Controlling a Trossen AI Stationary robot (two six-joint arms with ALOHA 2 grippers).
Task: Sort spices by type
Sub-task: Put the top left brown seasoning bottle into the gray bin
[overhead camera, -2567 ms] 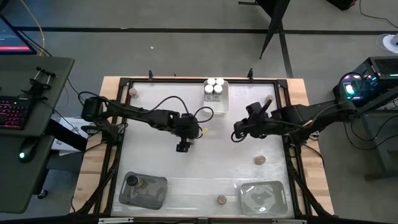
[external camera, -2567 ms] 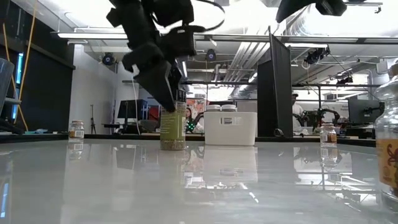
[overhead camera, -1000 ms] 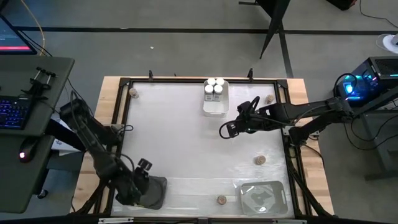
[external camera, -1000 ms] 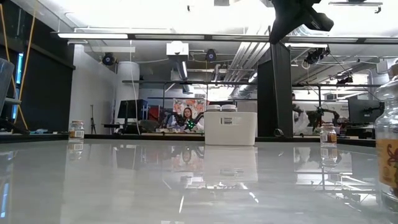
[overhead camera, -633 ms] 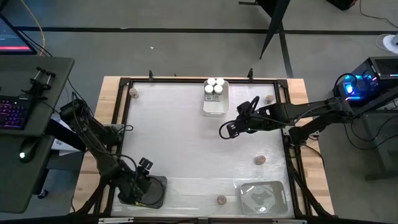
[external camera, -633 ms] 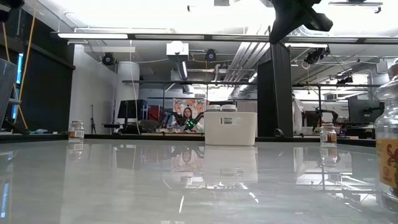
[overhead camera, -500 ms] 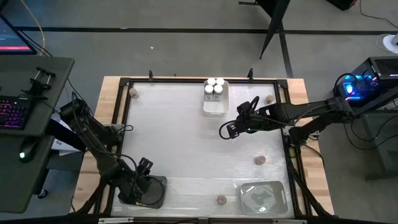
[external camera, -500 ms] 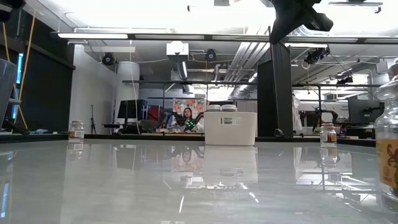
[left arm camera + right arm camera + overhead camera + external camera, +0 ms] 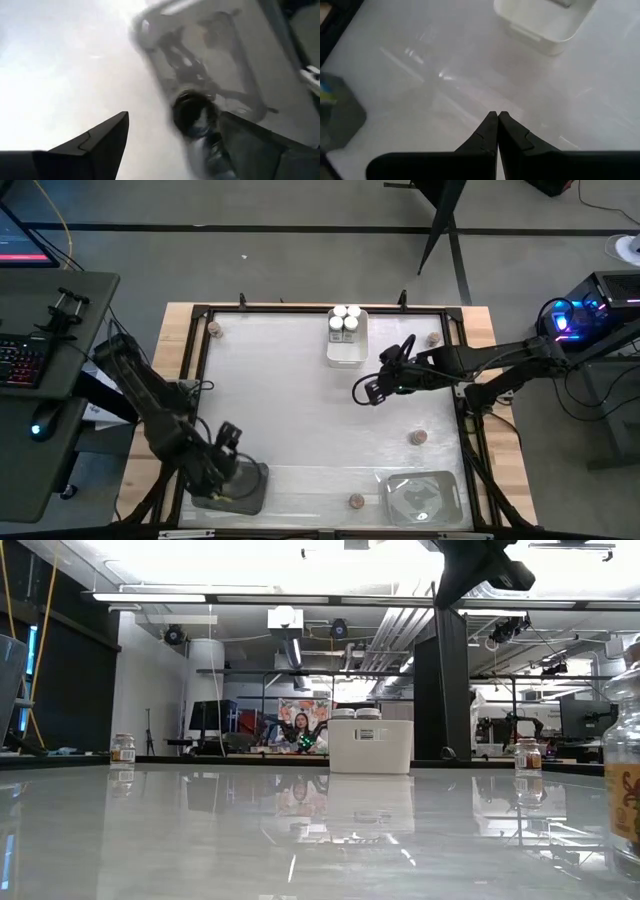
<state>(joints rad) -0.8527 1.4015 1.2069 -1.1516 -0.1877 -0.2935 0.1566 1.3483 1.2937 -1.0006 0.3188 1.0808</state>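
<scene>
The tabletop (image 9: 300, 410) is a smooth, glossy white sheet inside a dark metal frame on pale wood, and it mirrors the ceiling lights in the low view.

At its near left corner lies a clear plastic tray (image 9: 250, 490) with rounded corners. The left pincer (image 9: 226, 463) hangs over this tray with its two dark wedge-shaped fingers spread wide and nothing between them. Its wrist view shows a black-topped jar (image 9: 194, 114) standing in the tray just beyond the fingers, blurred.

A second clear tray (image 9: 422, 496) sits at the near right corner; what it holds cannot be made out.

A white, opaque, box-like tray (image 9: 346, 350) stands at the far edge. Four white-topped jars (image 9: 346, 319) fill its far end in a tight block.

Brown-topped jars stand singly on the bare tabletop: one at the far left corner (image 9: 213, 329), one at the far right corner (image 9: 433, 339), one on the right side (image 9: 419, 437) and one at the near edge (image 9: 355, 501) between the two clear trays.

The right pincer (image 9: 364, 393) hovers above the middle of the tabletop, near the white tray, with its slim black fingers pressed together and nothing held. In the low view the right arm shows only as a dark shape at the top, and a glass jar (image 9: 625, 775) looms at the right edge.
</scene>
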